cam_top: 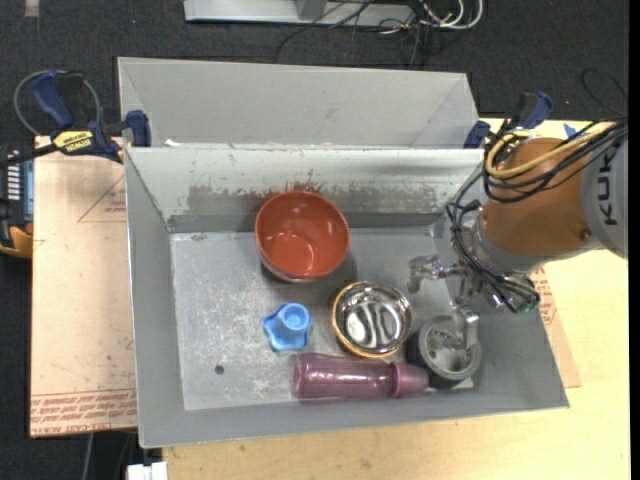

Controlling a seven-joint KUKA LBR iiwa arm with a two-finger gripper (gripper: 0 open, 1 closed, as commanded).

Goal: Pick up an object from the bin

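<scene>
Things lie loose on the floor of the grey bin (210, 278). Start at the shiny silver bowl (372, 318) with the gold rim and find all the rest from it. Up and to the left of the silver bowl sits a bigger orange bowl (302, 236), open side up, near it. Left of the silver bowl stands a small blue cup (289, 326), a little way off. Just below the silver bowl lies a purple bottle (355, 378) on its side, with its thin end pointing right. Just to the right of the silver bowl, and a bit lower, is a round grey pot (449, 348) with a dark inside. The thin end of the purple bottle comes right up to this pot.

The robot arm (530, 208) comes in from the right, higher up than the silver bowl, and it wears an orange cover with yellow cables. Its gripper (462, 320) hangs down to the right of the silver bowl, over the top edge of the grey pot. I cannot tell if it touches the pot, or if the gripper is wide or narrow.
</scene>
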